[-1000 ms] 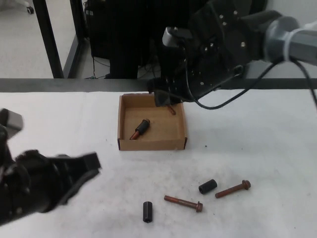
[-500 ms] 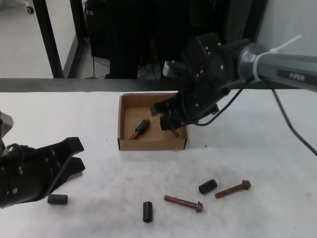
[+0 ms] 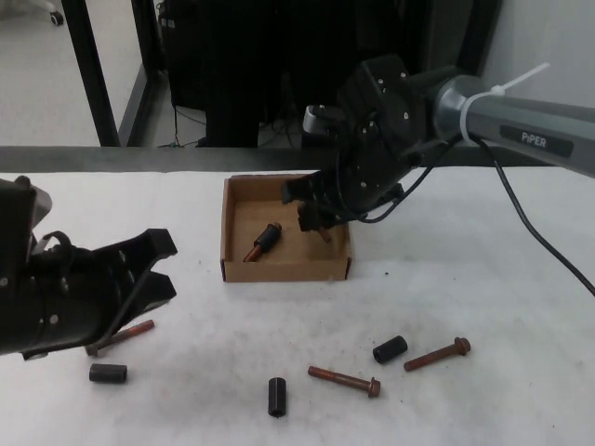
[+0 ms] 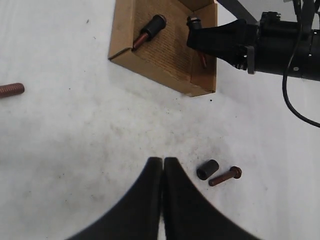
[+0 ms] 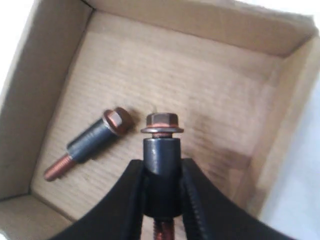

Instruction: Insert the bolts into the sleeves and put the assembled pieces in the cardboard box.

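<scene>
The cardboard box (image 3: 284,271) stands at the middle back, with one assembled bolt and sleeve (image 3: 264,240) lying in it. Over the box's right half, my right gripper (image 3: 316,218) is shut on a second assembled piece. In the right wrist view the black sleeve (image 5: 161,175) sits between the fingers of the right gripper (image 5: 161,167), the copper bolt head (image 5: 161,122) above it, beside the lying piece (image 5: 92,142). My left gripper (image 4: 162,162) is shut and holds nothing, well above the bench at the near left (image 3: 160,268).
Loose parts lie on the white bench: bolts (image 3: 344,379) (image 3: 437,353) and sleeves (image 3: 390,349) (image 3: 277,397) at the front, plus a bolt (image 3: 121,334) and a sleeve (image 3: 108,373) by the left arm. A black frame runs along the back edge.
My right gripper has come forward and down from the box's back edge to over its right half, still holding the piece. The left arm has shifted, uncovering a bolt and a sleeve.
</scene>
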